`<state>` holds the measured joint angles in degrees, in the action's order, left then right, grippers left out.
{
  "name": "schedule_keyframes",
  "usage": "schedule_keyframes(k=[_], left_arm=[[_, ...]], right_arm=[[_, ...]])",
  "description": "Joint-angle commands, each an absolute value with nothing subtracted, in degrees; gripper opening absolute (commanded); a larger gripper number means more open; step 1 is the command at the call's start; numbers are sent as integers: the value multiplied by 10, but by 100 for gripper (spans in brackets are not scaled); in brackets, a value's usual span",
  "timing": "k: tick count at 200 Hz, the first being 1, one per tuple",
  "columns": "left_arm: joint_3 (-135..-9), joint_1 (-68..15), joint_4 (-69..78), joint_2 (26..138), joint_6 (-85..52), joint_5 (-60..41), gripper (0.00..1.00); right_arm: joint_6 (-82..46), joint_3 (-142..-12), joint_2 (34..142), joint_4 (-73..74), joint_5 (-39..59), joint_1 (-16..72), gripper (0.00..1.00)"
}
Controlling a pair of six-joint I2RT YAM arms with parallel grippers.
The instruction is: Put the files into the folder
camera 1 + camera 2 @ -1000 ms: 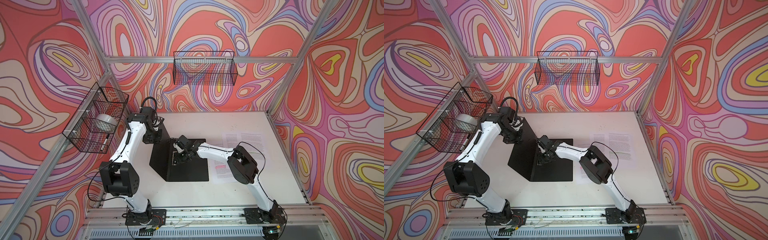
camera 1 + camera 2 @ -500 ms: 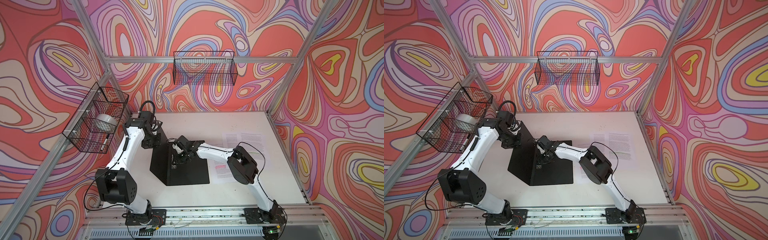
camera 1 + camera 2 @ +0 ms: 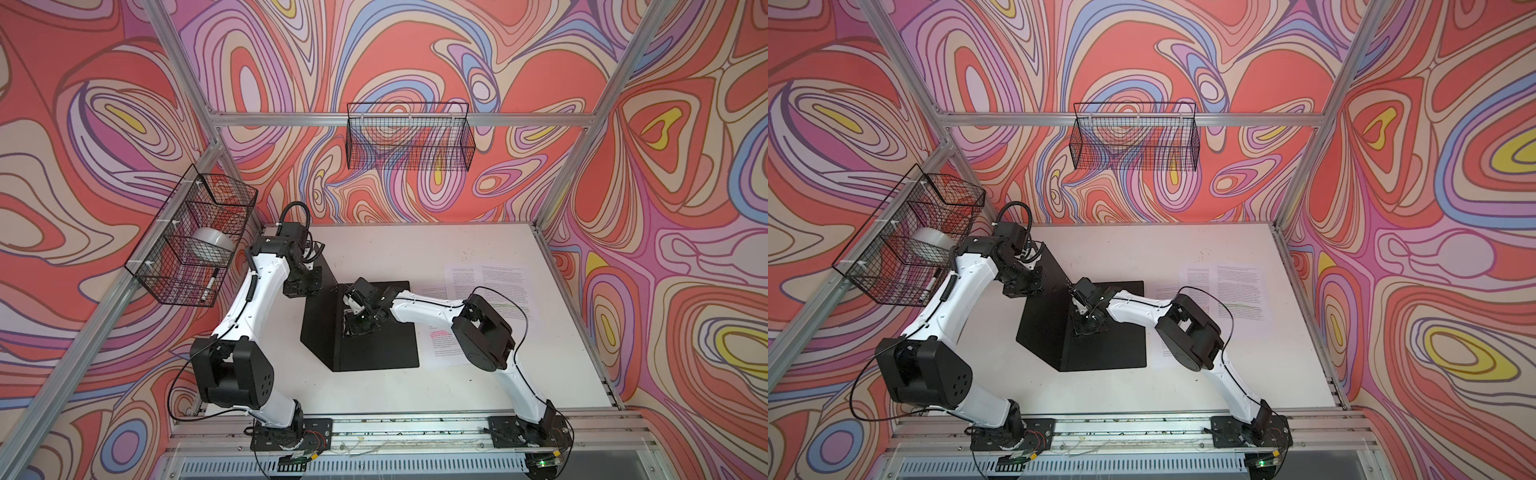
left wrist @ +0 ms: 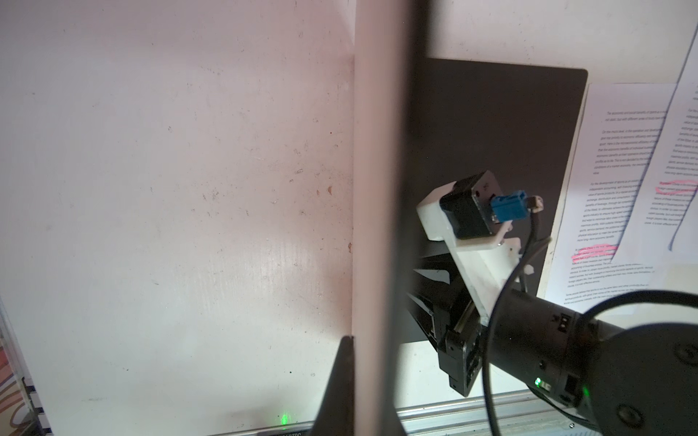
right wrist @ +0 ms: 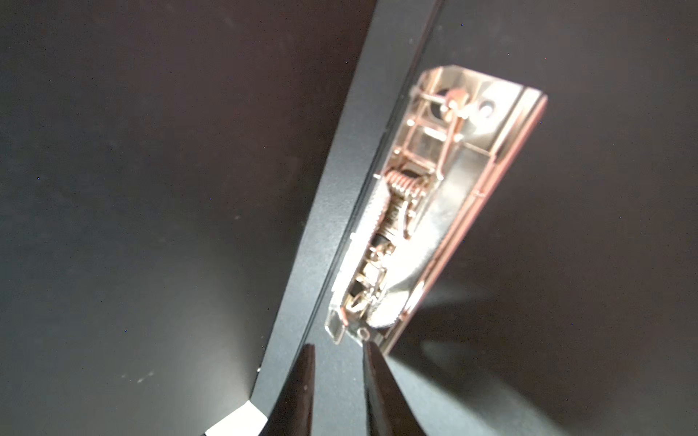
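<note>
The folder (image 3: pixel 386 349) (image 3: pixel 1113 349) lies open on the table, black inside. Its left cover (image 3: pixel 320 320) stands raised and tilted. My left gripper (image 3: pixel 309 286) (image 3: pixel 1025 286) is shut on that cover's far edge; in the left wrist view the pale cover edge (image 4: pixel 377 188) runs between the fingers of the left gripper (image 4: pixel 364 381). My right gripper (image 3: pixel 357 328) (image 5: pixel 338 345) hovers at the spine, its jaws a narrow gap apart with nothing between them. One fingertip is right at the end of the metal clip (image 5: pixel 423 211). The files (image 3: pixel 498 286) (image 3: pixel 1237 286) (image 4: pixel 619 181) lie loose, right of the folder.
A wire basket (image 3: pixel 195 241) on the left wall holds a tape roll and a marker. Another wire basket (image 3: pixel 409 137) hangs on the back wall. An aluminium rail (image 3: pixel 395 428) runs along the table's front edge. The right arm's elbow (image 3: pixel 482 332) hangs over the files.
The left gripper has moved a little towards the front with the cover, which leans about as before. The right gripper's jaws have narrowed over the clip.
</note>
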<state>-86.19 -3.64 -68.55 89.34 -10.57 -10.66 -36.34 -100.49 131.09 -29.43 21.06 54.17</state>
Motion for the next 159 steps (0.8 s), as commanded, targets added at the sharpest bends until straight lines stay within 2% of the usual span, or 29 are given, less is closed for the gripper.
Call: schedule_keyframes(k=[1,159], left_arm=[[-856,-32,-690,890,-111,-119,0],[-849,-32,-691,872,-127,-152,0]], right_arm=[[-368,-1005,1332,-292,214,544,23],[-384,-1027,1355,-306,202,544,15]])
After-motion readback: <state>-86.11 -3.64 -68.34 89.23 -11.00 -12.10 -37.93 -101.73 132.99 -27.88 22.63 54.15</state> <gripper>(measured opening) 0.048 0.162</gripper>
